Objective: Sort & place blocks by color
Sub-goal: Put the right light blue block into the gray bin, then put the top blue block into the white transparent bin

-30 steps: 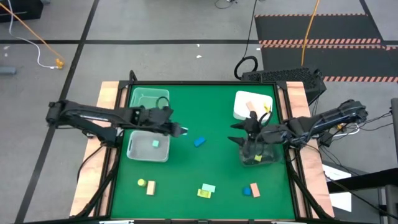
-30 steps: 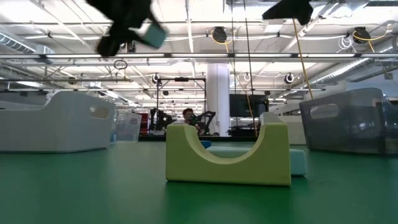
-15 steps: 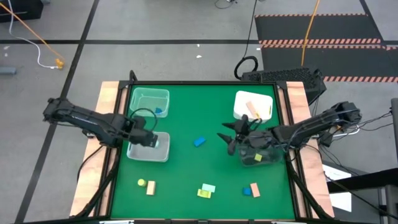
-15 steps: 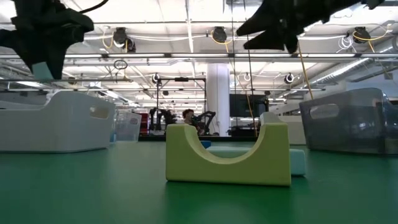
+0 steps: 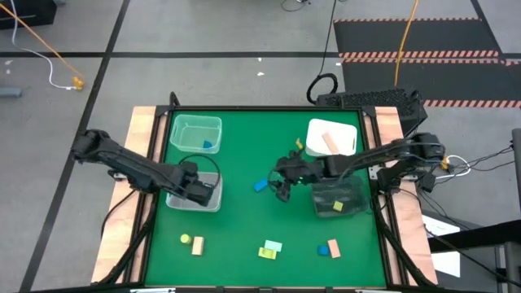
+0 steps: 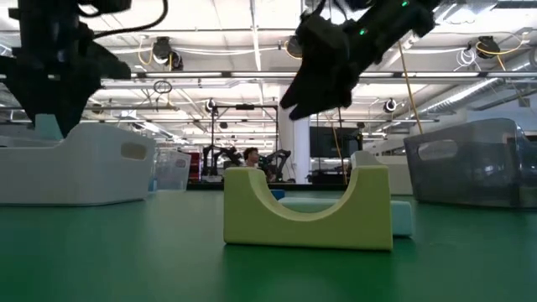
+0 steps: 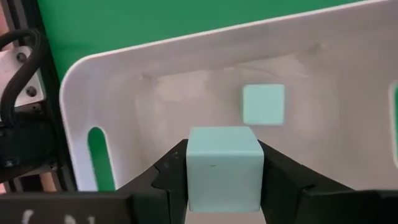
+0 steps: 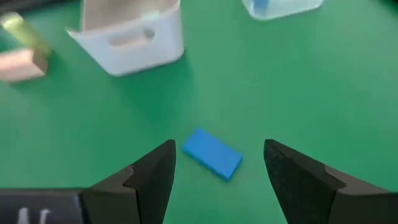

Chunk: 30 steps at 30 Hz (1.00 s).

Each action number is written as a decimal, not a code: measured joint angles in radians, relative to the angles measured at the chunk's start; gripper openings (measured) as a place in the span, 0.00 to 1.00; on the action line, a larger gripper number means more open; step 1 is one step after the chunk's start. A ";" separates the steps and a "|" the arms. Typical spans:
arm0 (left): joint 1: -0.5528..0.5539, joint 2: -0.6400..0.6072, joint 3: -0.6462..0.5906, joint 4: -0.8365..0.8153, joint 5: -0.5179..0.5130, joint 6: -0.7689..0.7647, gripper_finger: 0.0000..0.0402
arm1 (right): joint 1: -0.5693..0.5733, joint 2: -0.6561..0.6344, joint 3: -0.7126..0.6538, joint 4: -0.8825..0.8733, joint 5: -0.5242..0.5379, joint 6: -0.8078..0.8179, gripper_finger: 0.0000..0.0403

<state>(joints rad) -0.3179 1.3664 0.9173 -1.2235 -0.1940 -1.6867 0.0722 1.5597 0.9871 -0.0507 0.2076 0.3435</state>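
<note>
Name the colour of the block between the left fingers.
Mint-teal block; the left wrist view shows it best.

clear tray (image 5: 195,128) | white tray (image 5: 342,130) | dark tray (image 5: 356,194) | green table (image 5: 244,220)

blue bar (image 8: 212,154) lies alone on open counter (image 5: 244,220), clear green all round it, right gripper (image 8: 217,168) jaws wide above it; nearest walls are white tray (image 8: 134,37) and dark tray (image 5: 340,198), both well apart; left gripper (image 7: 224,180) sits inside a tray (image 7: 124,81)
</note>
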 joint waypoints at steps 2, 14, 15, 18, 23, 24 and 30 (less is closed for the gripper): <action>0.000 0.037 0.000 0.002 0.000 -0.002 0.37 | -0.011 0.044 0.020 -0.009 -0.047 -0.041 0.58; 0.000 0.079 0.000 0.032 0.000 -0.014 0.42 | -0.032 0.187 0.101 -0.004 -0.165 -0.394 0.58; 0.000 0.079 0.000 0.034 0.000 -0.014 0.44 | -0.034 0.192 0.101 -0.003 -0.163 -0.418 0.58; 0.001 0.080 0.000 0.050 0.000 -0.013 0.51 | -0.044 0.211 0.101 -0.006 -0.163 -0.489 0.58; 0.003 0.079 0.001 0.049 0.011 -0.014 0.62 | -0.063 0.238 0.101 -0.005 -0.161 -0.593 0.58; 0.003 0.076 0.002 0.049 0.017 -0.014 0.64 | -0.066 0.240 0.101 -0.006 -0.161 -0.596 0.58; 0.003 0.047 0.025 0.054 0.053 -0.025 0.70 | -0.091 0.240 0.100 0.006 -0.254 -0.595 0.58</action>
<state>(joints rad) -0.3149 1.4129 0.9424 -1.1700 -0.1408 -1.7115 -0.0185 1.7996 1.0874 -0.0448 -0.0462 -0.2518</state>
